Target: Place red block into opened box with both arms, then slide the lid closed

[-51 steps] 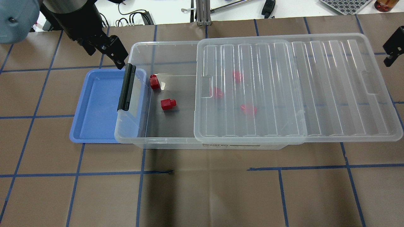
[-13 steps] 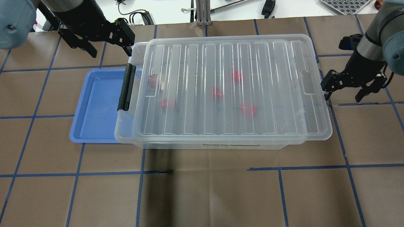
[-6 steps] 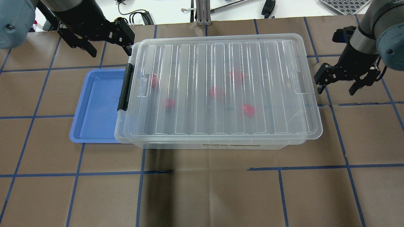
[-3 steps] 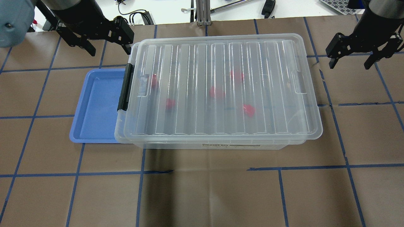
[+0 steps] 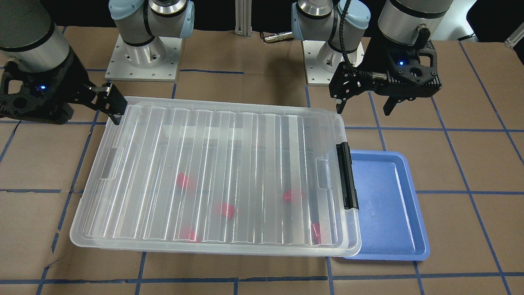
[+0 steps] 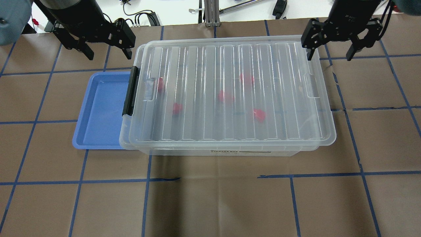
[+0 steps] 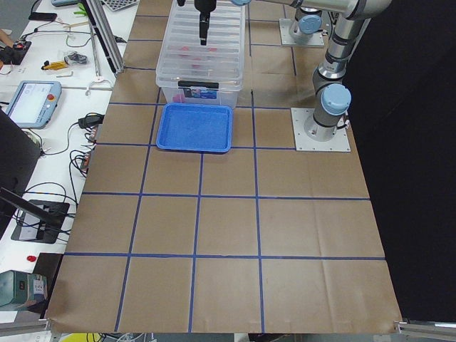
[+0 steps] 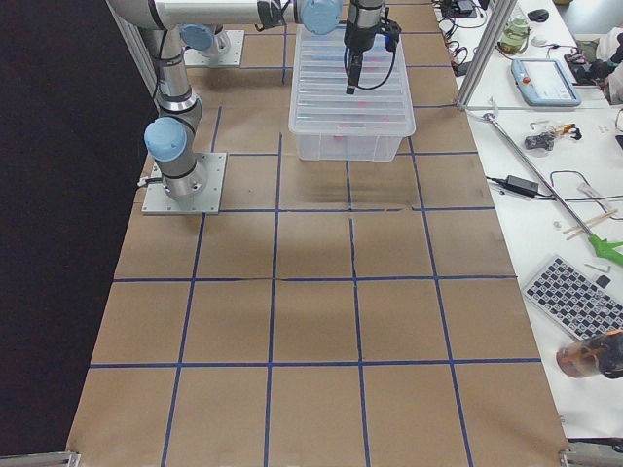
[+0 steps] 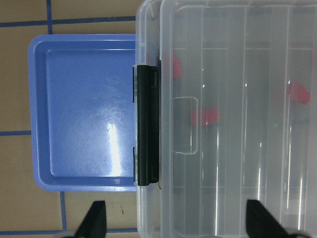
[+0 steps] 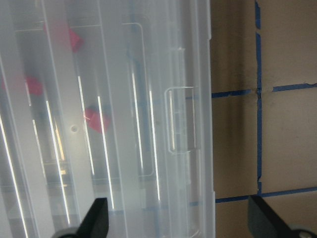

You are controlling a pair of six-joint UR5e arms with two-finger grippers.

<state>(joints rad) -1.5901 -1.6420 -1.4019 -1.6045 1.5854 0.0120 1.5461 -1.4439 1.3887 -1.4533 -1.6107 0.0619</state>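
You are looking at a job that is looking almost done. The lid is lying flat on top of the box and covering nearly all of it. The red block at the near right is sitting on the box floor under the lid, showing through as a fuzzy pink spot. Four more like it are sitting farther left and farther back. That is right where the task is asking for them to be.

At the left end the black latch bar is standing just beside the lid's edge. A thin strip of box rim is peeking out there, and the lid is sticking out a little past the box at the right end (so it may be needing one more small push to the left, though I am only guessing).

The left gripper is hanging by the far left corner of the box, with its jaws wide apart and nothing in them. The right gripper is hanging at the far right corner, jaws wide apart too, with one jaw over the lid's corner. I think both are being kept open because there is nothing left to carry. Open jaws are also making good pushers if the lid is needing a nudge.

The blue tray is lying on the table, tucked right up against the latch end, probably so it is sitting close for the left arm.
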